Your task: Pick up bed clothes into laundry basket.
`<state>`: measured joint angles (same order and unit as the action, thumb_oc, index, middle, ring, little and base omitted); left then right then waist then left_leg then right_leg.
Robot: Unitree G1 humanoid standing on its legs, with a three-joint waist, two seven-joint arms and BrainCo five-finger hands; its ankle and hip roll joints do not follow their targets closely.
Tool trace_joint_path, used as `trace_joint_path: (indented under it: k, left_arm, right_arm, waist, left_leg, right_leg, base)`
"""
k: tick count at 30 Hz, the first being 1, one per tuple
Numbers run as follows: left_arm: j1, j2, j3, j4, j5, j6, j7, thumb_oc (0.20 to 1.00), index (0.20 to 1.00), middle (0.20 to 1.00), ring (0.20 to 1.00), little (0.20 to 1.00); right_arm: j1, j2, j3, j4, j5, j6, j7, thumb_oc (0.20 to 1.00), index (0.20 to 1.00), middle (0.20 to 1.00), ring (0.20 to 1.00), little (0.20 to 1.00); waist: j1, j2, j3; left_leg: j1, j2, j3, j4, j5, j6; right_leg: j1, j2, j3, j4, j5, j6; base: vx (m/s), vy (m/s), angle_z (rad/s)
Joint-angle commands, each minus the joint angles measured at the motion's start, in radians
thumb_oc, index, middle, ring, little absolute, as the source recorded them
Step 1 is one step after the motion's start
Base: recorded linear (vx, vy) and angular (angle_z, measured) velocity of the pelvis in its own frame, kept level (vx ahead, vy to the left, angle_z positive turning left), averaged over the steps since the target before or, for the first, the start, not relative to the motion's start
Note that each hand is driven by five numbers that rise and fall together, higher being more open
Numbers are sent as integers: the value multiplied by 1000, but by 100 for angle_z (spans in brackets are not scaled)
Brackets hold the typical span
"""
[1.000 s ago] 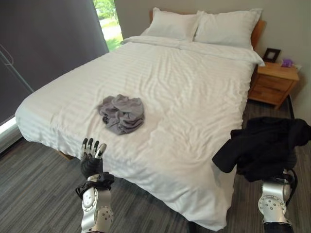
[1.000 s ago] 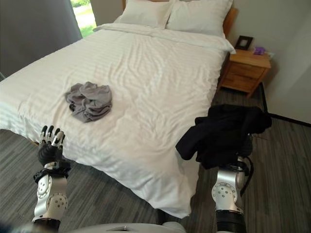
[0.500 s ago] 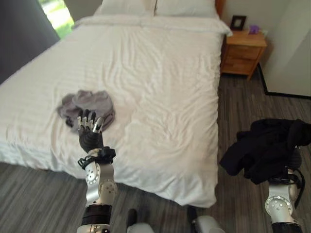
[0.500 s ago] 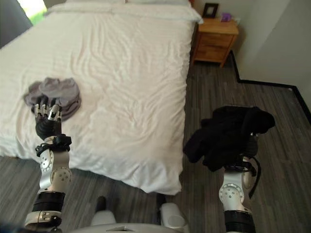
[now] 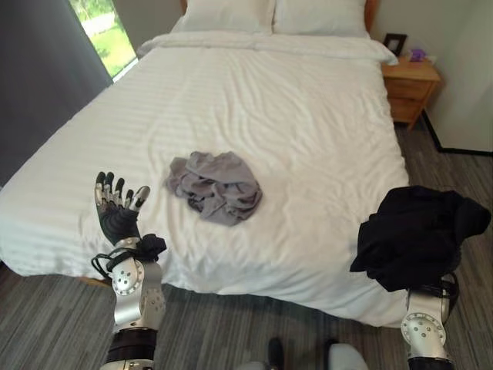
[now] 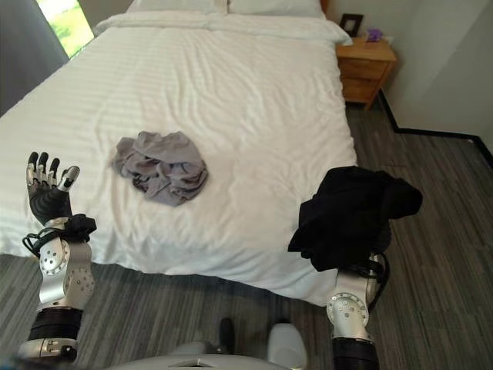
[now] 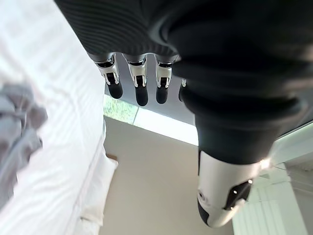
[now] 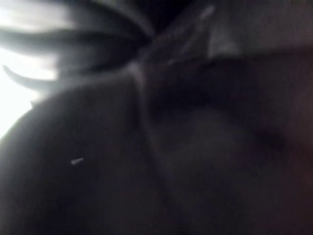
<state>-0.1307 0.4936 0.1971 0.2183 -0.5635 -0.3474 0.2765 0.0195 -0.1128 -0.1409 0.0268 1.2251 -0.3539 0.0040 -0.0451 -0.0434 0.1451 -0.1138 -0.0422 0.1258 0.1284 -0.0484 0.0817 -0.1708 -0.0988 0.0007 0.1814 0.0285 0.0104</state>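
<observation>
A crumpled grey garment (image 5: 216,185) lies on the white bed (image 5: 308,116), near its foot. My left hand (image 5: 115,212) is raised over the bed's near edge, left of the grey garment and apart from it. It is open, its fingers (image 7: 142,83) straight and holding nothing. A black garment (image 5: 420,235) hangs in a bundle over my raised right hand at the bed's near right corner, above the floor. The dark cloth (image 8: 171,147) covers that hand entirely.
Two white pillows (image 5: 269,15) lie at the head of the bed. A wooden nightstand (image 5: 412,85) stands at the far right beside a wall (image 5: 462,100). A dark curtain (image 5: 38,85) and a window (image 5: 100,31) are on the left. Grey plank floor (image 6: 431,254) runs along the bed's right side.
The camera has swung, so the whole picture has shifted. My left hand now stands left of the grey garment rather than right in front of it. The black garment stays draped over my right hand.
</observation>
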Motion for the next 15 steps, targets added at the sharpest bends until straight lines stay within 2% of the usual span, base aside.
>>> trace_joint_path:
  k: [1,3,4,5,6,8,9,10,12,13,15]
  left_arm:
    - [-13,106,49,-45,138,33,8,1000,1000,1000,1000,1000]
    - [-27,189,48,0,147,53,-10,1000,1000,1000,1000,1000]
    - [-45,233,45,53,146,68,-27,1000,1000,1000,1000,1000]
    - [-99,313,18,156,182,98,-46,1000,1000,1000,1000,1000]
    - [-104,316,15,161,181,96,-47,1000,1000,1000,1000,1000]
    - [-166,407,-34,282,250,136,-70,1000,1000,1000,1000,1000]
    - [-239,492,-95,375,322,167,-111,1000,1000,1000,1000,1000]
    - [-249,494,-104,382,322,165,-111,1000,1000,1000,1000,1000]
    - [-370,559,-216,531,407,186,-169,1000,1000,1000,1000,1000]
    - [-374,559,-221,533,407,185,-170,1000,1000,1000,1000,1000]
    - [-445,607,-298,595,456,185,-224,1000,1000,1000,1000,1000]
  right_arm:
    - [-121,-83,-16,14,-19,4,34,200,200,200,200,200]
    - [-141,-95,-1,28,-31,20,21,200,200,200,200,200]
    - [-136,-102,9,42,-30,36,24,200,200,200,200,200]
    - [-123,-101,22,52,-25,60,33,200,200,200,200,200]
    - [-123,-99,21,52,-25,60,34,200,200,200,200,200]
    - [-101,-100,40,66,-15,79,43,200,200,200,200,200]
    - [-87,-107,46,76,-11,85,51,200,200,200,200,200]
    - [-88,-105,43,76,-10,85,52,200,200,200,200,200]
    - [-74,-109,55,89,-4,87,67,200,200,200,200,200]
    - [-74,-108,53,89,-3,87,68,200,200,200,200,200]
    - [-66,-116,55,99,-5,91,82,200,200,200,200,200]
  waist:
    - [-6,31,-34]
    - [0,36,-36]
    - [-10,35,-39]
    - [-22,32,-45]
    - [-20,31,-44]
    - [-32,32,-55]
    - [-44,38,-61]
    - [-42,37,-59]
    - [-58,41,-61]
    - [-56,40,-61]
    - [-61,43,-62]
  left_leg:
    - [189,36,-36,-210,33,-83]
    - [191,38,-19,-215,34,-81]
    - [190,37,-15,-216,35,-81]
    - [194,40,-8,-216,31,-84]
    - [195,40,-8,-216,30,-84]
    - [205,44,6,-216,26,-86]
    - [213,47,8,-216,24,-88]
    - [213,47,7,-216,24,-88]
    - [220,50,10,-216,23,-92]
    - [221,50,10,-216,23,-92]
    - [221,53,10,-216,22,-95]
  right_leg:
    - [100,-6,17,-141,119,120]
    - [101,-11,10,-163,133,127]
    - [107,-4,32,-178,132,126]
    - [121,3,47,-203,124,124]
    - [123,3,47,-204,124,124]
    - [140,9,49,-219,119,123]
    - [150,12,49,-231,111,123]
    - [151,12,48,-232,111,123]
    - [163,15,47,-244,104,122]
    - [164,15,47,-244,104,122]
    - [167,15,47,-251,105,125]
  base:
    - [10,40,-48]
    - [1,25,-44]
    - [16,8,-54]
    - [18,6,-39]
    - [52,-8,-18]
    - [73,-16,1]
    - [64,-6,-16]
    - [59,-6,-15]
    - [44,-16,-13]
    - [34,-21,-14]
    - [22,-20,-12]
